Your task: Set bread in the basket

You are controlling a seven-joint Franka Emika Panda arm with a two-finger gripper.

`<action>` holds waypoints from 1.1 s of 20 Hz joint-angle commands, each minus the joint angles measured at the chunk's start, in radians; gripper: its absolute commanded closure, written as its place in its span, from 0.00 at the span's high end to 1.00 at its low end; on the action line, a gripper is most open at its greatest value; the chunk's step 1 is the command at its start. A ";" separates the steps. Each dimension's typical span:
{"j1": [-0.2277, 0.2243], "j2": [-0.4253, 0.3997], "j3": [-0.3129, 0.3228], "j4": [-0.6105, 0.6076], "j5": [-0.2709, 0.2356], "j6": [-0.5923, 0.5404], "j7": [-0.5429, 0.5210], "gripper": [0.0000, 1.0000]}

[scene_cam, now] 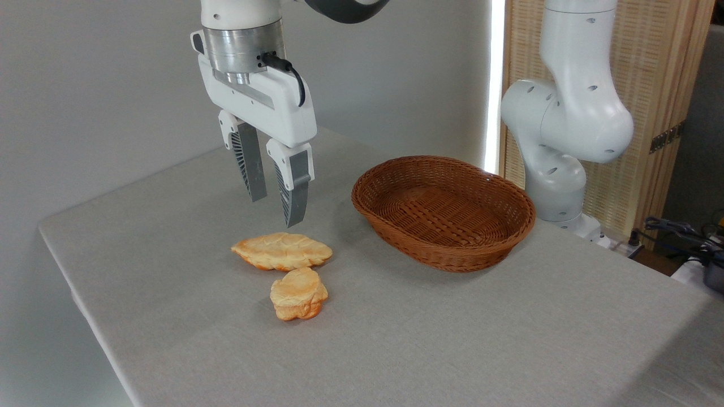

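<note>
The bread [298, 293], a small lumpy bun with a pale golden top and orange-brown edges, lies on the grey table toward the front. The oval reddish-brown wicker basket [396, 232] stands to its right and further back, with nothing inside. My gripper [276, 209] hangs open in the air above and behind the bread, its fingertips well above a longer flat pastry. Nothing is between the fingers.
A longer, leaf-shaped golden pastry [281, 251] lies just behind the bread, almost touching it. The arm's white base [560, 169] stands at the table's right rear, behind the basket. The table's left edge [85, 294] runs diagonally.
</note>
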 commanded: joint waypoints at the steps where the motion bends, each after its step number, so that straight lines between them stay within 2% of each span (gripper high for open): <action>1: -0.010 0.010 0.007 0.019 -0.014 -0.032 0.000 1.00; 22: -0.010 0.010 0.005 0.019 -0.014 -0.032 -0.008 1.00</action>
